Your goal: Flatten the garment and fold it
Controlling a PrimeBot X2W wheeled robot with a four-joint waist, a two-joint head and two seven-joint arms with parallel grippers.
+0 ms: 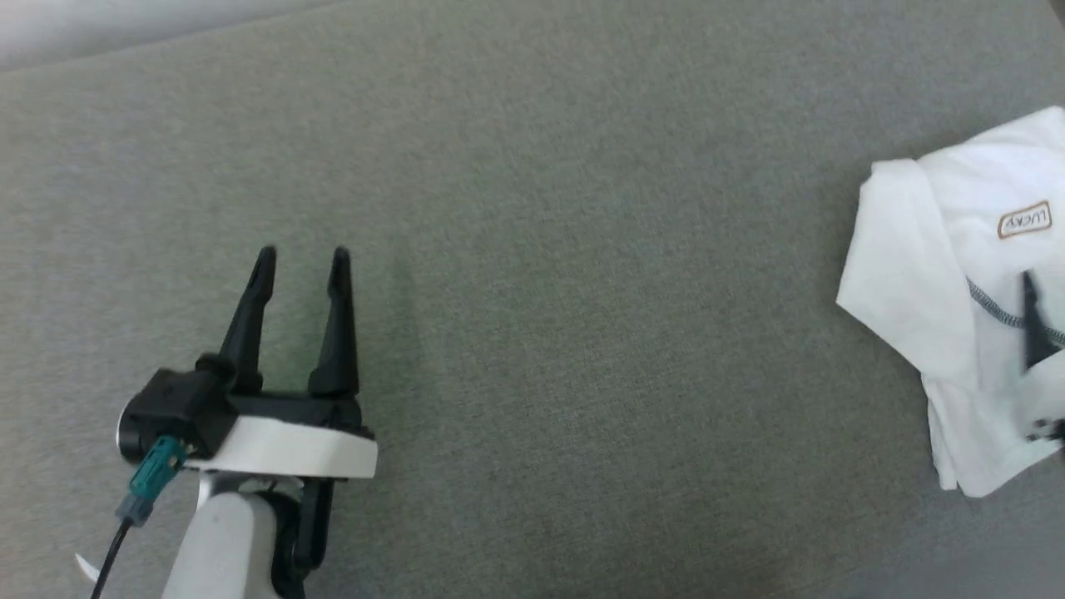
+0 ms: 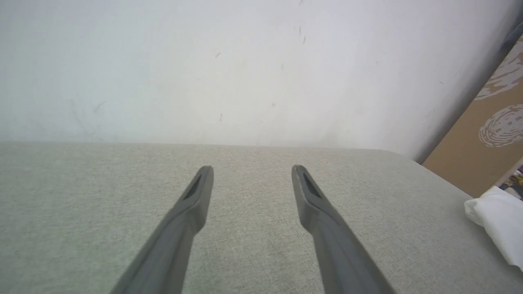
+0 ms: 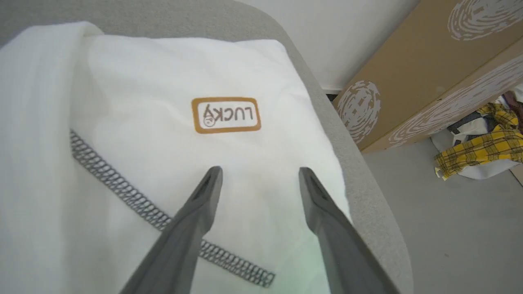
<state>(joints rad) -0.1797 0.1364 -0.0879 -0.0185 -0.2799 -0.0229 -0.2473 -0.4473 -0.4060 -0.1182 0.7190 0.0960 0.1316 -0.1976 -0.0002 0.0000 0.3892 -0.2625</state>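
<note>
Two grippers show with their long, dark, tapering fingers spread apart and nothing between them. In the head view the left gripper (image 1: pixel 304 254) stands at about 8 o'clock over bare desk (image 1: pixel 532 249), its matte black fingers rising from a white, flat-sided wrist block with a teal plug and a black cable at its side. The desk is covered in a grey-green woven cloth with a fine, even grain and a rounded corner. The garment (image 1: pixel 932 274) lies at 3 o'clock of that view, well apart from the left gripper, a white, thin, slightly crinkled fabric gathered into a compact, layered heap with soft rolled edges. One dark finger (image 1: pixel 1032 320) of the right arm crosses it at the frame's edge. In the right wrist view the right gripper (image 3: pixel 260 169) hangs over the garment, its fingertips just short of a small brown rounded-rectangle logo (image 3: pixel 226 115) printed at 12 o'clock from them. Whether the tips touch the cloth cannot be told. A band of dark grey zigzag stitching (image 3: pixel 118 183) runs slantwise from 9 o'clock down towards 6 o'clock, passing under the left-hand finger. Beyond the desk's curved edge, at 2 o'clock, stands a brown cardboard box (image 3: pixel 429 61) with pale whorled prints, and at 3 o'clock a crumpled yellow plaid cloth (image 3: pixel 478 151) lies on the smooth grey floor (image 3: pixel 449 212). The left wrist view shows a plain, faintly scuffed white wall (image 2: pixel 245 69) behind the desk.
</note>
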